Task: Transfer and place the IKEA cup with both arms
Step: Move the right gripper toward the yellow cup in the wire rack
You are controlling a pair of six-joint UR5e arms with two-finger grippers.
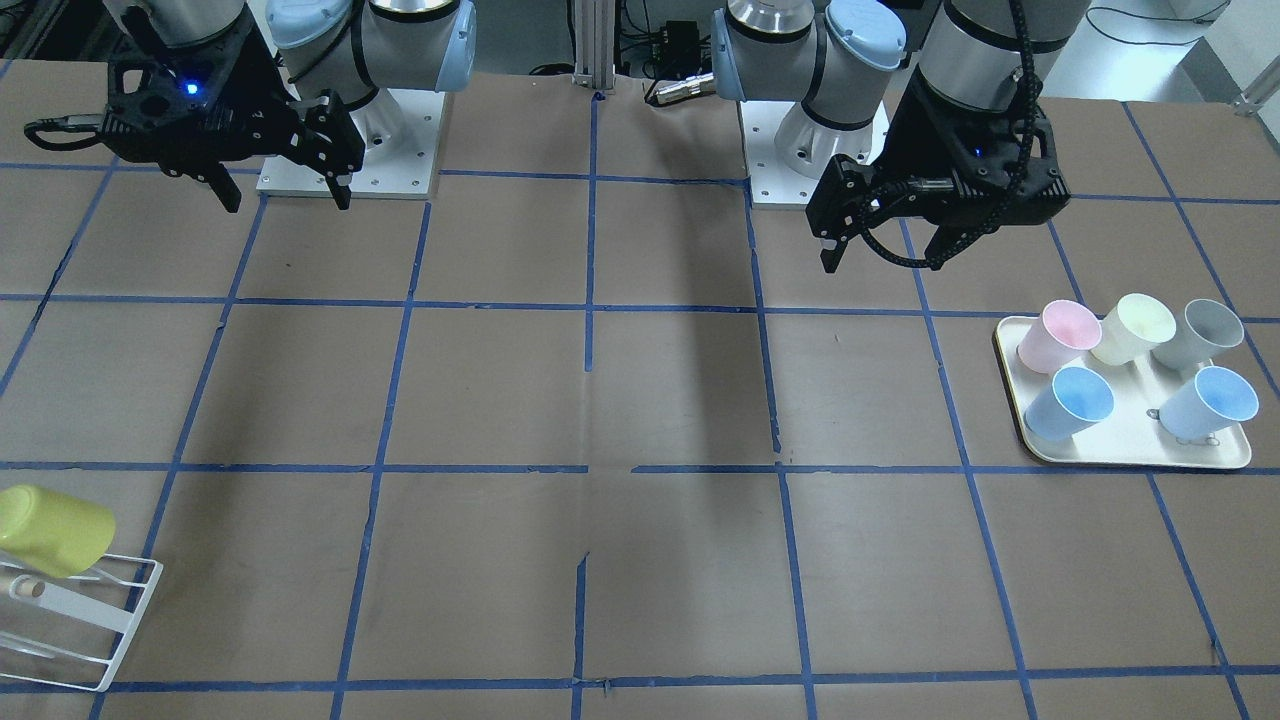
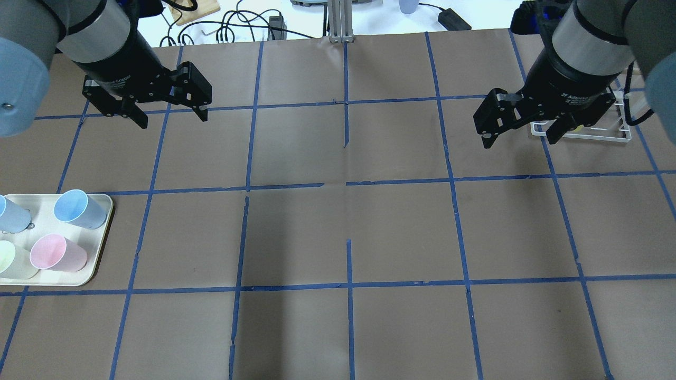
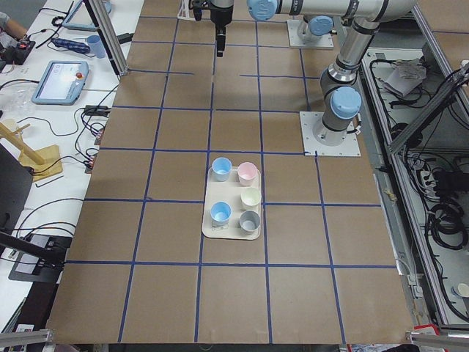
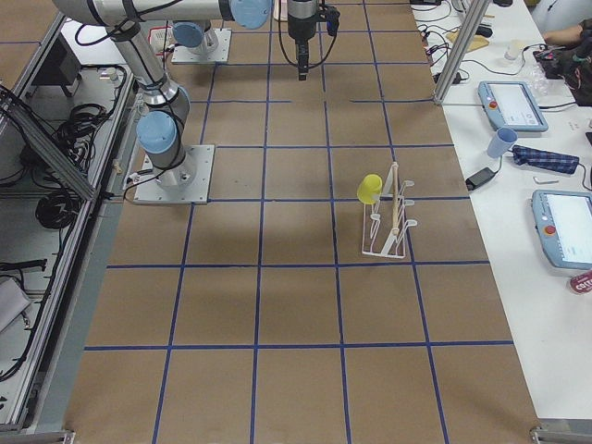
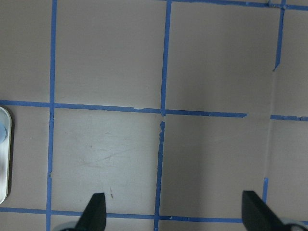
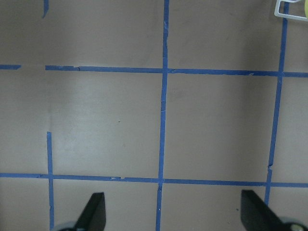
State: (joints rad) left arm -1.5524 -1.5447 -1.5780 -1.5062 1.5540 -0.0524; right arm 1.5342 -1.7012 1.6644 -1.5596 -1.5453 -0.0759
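On the white rack (image 4: 390, 222) at the robot's right, the lime cup (image 1: 50, 528) sits untouched. The right gripper (image 1: 287, 197) and left gripper (image 1: 882, 250) hang spread, empty; the right should reach first, I'd say.

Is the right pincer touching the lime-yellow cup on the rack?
Apart. In the front-facing view the right pincer hangs near the robot's base; the lime-yellow cup sits on the white rack, with bare table between.

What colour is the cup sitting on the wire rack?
The cup is bright lime-yellow, clearest in the exterior front-facing view.
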